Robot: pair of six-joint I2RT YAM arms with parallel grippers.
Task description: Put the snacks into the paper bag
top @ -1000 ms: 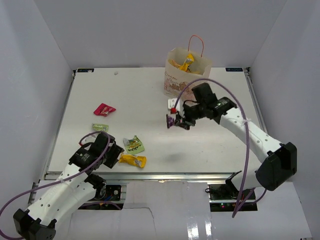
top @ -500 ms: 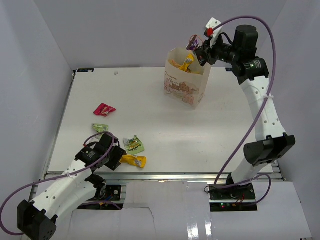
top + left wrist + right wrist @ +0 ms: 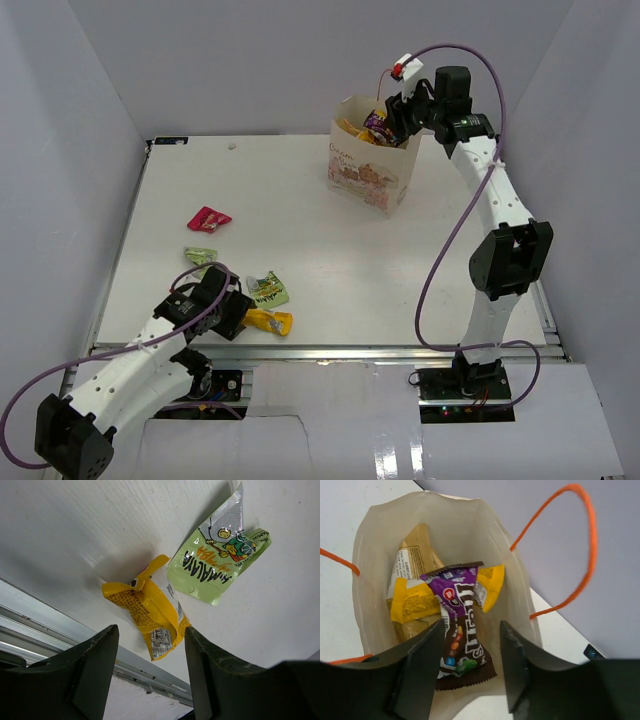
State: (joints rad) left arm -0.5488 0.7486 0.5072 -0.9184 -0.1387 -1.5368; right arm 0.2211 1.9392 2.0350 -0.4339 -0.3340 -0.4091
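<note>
Purple candy packet (image 3: 462, 630) under right claw (image 3: 468, 677)

Right pincer (image 3: 389, 114) above paper bag (image 3: 362, 172)

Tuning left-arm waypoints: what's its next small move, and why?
Probably lower the left gripper straight down and close on the yellow packet. Its jaws are open and the packet lies flat on the table, centred between them. The green packet lies further off, outside the jaws, so it likely won't get caught.
</note>
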